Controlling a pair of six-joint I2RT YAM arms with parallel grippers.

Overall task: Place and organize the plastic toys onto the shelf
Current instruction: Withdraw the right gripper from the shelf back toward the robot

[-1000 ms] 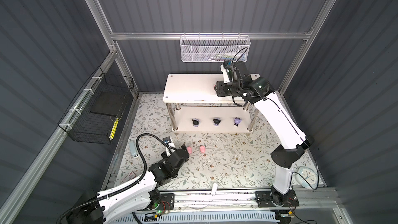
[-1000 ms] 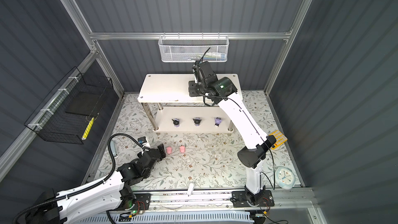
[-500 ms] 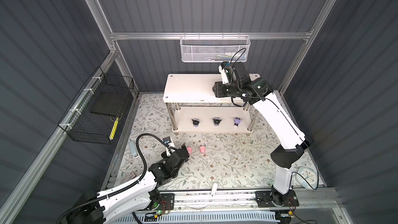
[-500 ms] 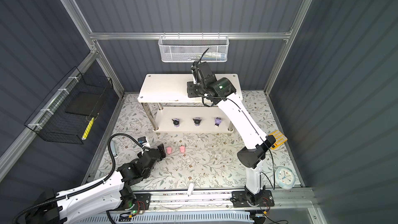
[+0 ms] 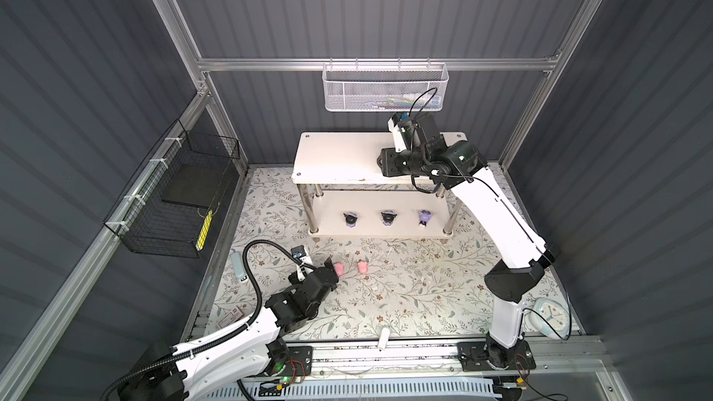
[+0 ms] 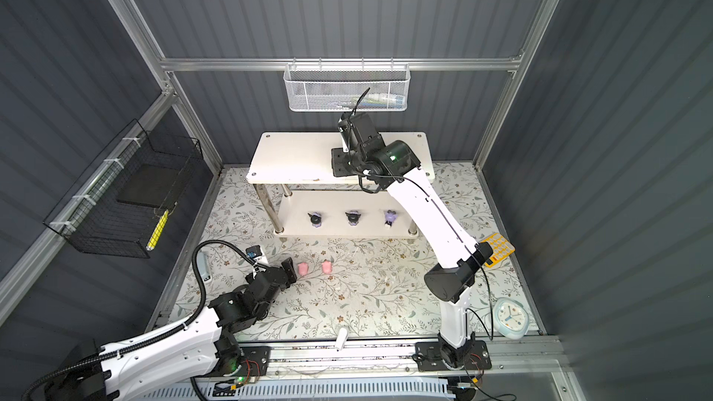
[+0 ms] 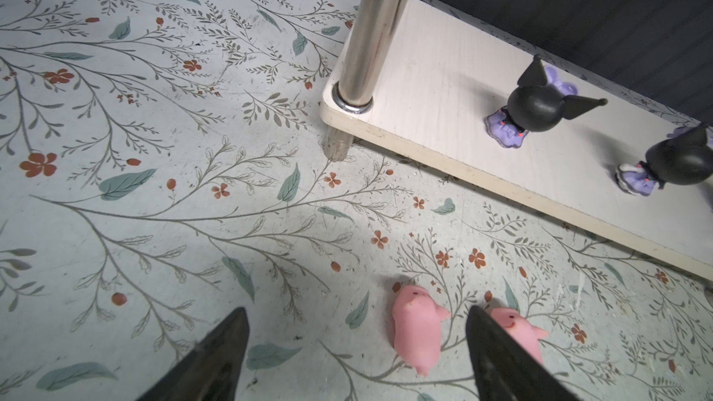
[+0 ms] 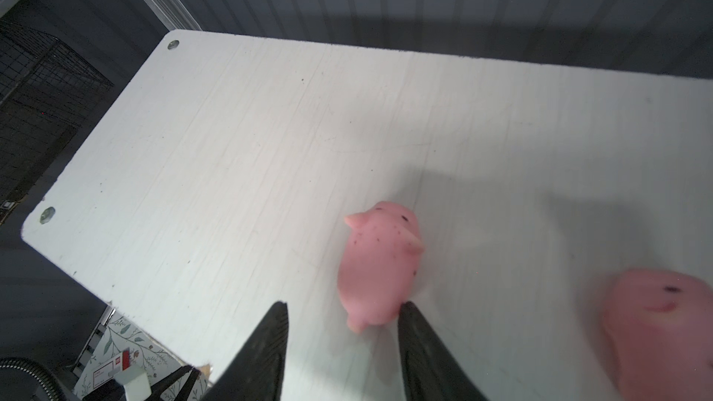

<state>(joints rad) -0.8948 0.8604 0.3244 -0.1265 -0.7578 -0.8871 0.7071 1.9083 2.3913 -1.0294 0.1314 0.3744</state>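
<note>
Since one second ago, the right arm [image 5: 497, 217] has carried its wrist a little leftward over the top board of the shelf, as both top views show; the left arm [image 5: 239, 345] has not shifted.

Surface [image 5: 405, 287]: floral-patterned; it carries the shelf toward the rear wall, and both arms reach in from the front rail.

Shelf [image 5: 335, 156]: white, two boards joined by shiny metal posts; the front edge of the top board is chipped.

Right pincer [image 8: 344, 304]: positioned low over the top board; its fingers stand apart with nothing clamped between them.

Left pincer [image 7: 355, 310]: positioned low over the surface, in front of the shelf's left end; its fingers stand wide apart and grip nothing.

Lilac figurines [image 5: 350, 219] [image 5: 387, 217] [image 5: 424, 217]: three, two of them black-headed, spaced in a row along the lower board.

Pink pigs on the top board, right wrist view: one [image 8: 376, 264] sits just ahead of the fingertips, its rear end at the tip of one finger; a second [image 8: 663, 325] sits beside it, blurred at the frame edge; the arm hides both in the top views.

Pink pigs on the surface, left wrist view: one [image 7: 414, 331] lies between the open fingers, nearer one of them; another [image 7: 519, 327] lies just outside that finger, partly hidden by it.
</note>
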